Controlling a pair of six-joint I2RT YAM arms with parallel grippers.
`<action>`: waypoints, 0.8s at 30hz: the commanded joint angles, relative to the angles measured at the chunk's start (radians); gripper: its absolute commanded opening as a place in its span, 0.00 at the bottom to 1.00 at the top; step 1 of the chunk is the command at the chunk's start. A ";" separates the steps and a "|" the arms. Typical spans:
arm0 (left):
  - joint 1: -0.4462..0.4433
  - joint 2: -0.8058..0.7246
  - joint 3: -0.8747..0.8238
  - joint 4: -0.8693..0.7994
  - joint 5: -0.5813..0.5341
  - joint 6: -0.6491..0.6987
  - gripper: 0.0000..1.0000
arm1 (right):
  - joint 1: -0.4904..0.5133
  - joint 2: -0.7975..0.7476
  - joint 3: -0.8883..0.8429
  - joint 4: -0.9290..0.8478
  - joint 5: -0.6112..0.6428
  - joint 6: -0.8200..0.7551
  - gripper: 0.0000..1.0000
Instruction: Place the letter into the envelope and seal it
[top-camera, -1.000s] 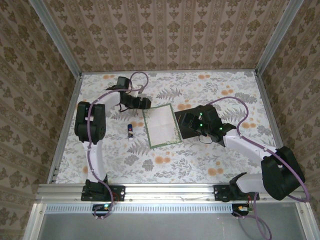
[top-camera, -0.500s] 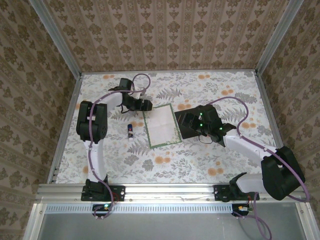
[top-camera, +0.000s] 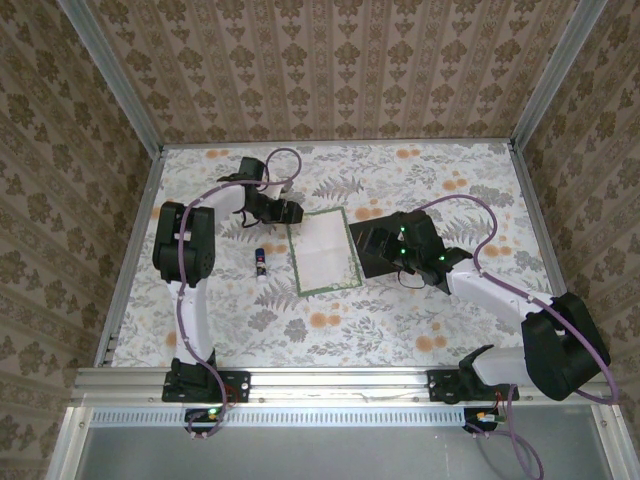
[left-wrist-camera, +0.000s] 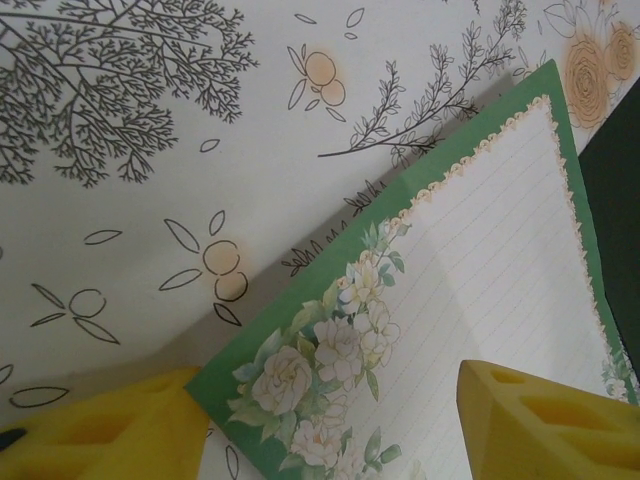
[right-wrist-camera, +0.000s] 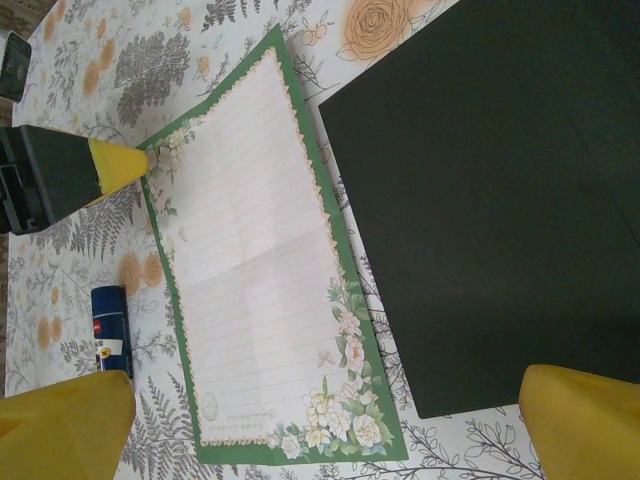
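Count: one letter (top-camera: 322, 250), one envelope (right-wrist-camera: 480, 200), one glue stick (top-camera: 261, 262), two grippers, all on the floral table (top-camera: 400, 320). In the top view I see the letter flat mid-table. The envelope lies flat just beside the letter's right edge, and the glue stick lies apart on its left. The left gripper (top-camera: 291, 210) is at the letter's far-left corner and the right gripper (top-camera: 378, 240) is over the envelope's left part. The left wrist view adds detail: that corner, with printed white flowers, ruled lines and a scalloped cream edge inside the green border, lies between my two yellow pads (left-wrist-camera: 100, 430). Those jaws are partly apart and not clamped, and I can't tell whether they touch the paper. The right wrist view adds fold creases across the letter, a thin strip of table between letter and envelope, and one left fingertip at the letter's corner. The right jaws are spread wide and hold nothing, with the letter's near end and the envelope's corner below them.
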 joint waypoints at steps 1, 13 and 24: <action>-0.007 0.004 0.002 -0.028 0.033 0.021 0.63 | -0.005 0.004 -0.010 0.009 0.028 0.017 1.00; 0.001 -0.015 -0.016 -0.013 0.081 0.012 0.39 | -0.005 0.001 -0.008 0.011 0.026 0.016 1.00; 0.009 -0.016 -0.034 0.011 0.107 -0.006 0.26 | -0.005 -0.004 -0.012 0.008 0.028 0.018 1.00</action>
